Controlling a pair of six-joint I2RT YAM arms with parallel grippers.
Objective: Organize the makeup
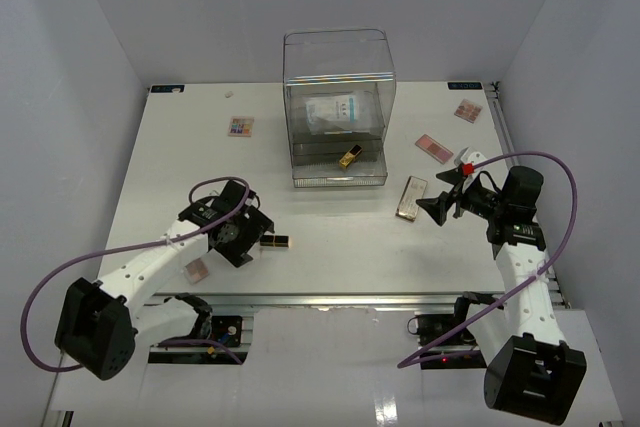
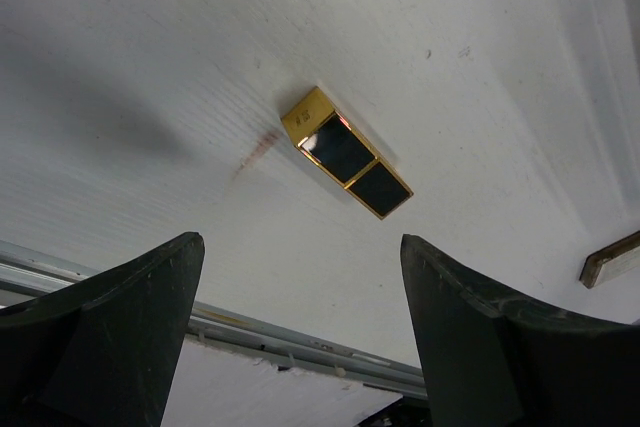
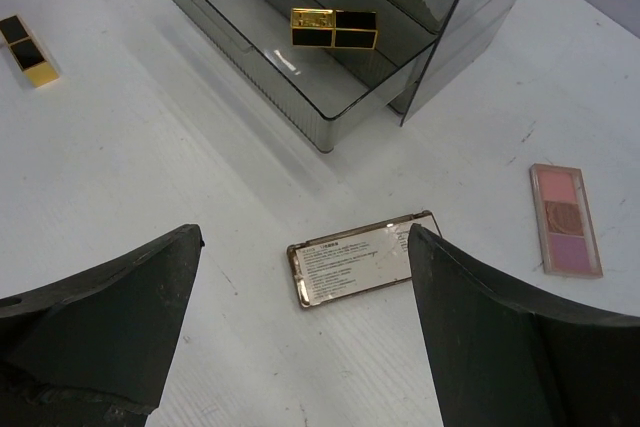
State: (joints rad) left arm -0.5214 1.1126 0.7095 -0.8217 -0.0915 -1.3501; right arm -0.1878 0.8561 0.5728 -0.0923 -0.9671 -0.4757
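A black-and-gold lipstick tube (image 1: 275,242) lies on the table just right of my left gripper (image 1: 247,244). In the left wrist view the tube (image 2: 347,152) lies ahead of the open, empty gripper (image 2: 300,242). My right gripper (image 1: 440,195) is open and empty over the gold compact (image 1: 411,197), which lies face down between the fingers in the right wrist view (image 3: 362,259). A second lipstick (image 1: 349,157) lies in the open drawer (image 3: 300,117). The pale-blue sachet (image 1: 335,112) sits inside the box. Pink palettes (image 1: 434,147), (image 1: 467,110), (image 1: 196,269) and a multicolour palette (image 1: 241,127) lie on the table.
The clear acrylic drawer box (image 1: 338,57) stands at the back centre with its bottom drawer pulled out toward me. The table's front edge rail (image 2: 300,347) runs just below the left gripper. White walls close in the left, right and back sides.
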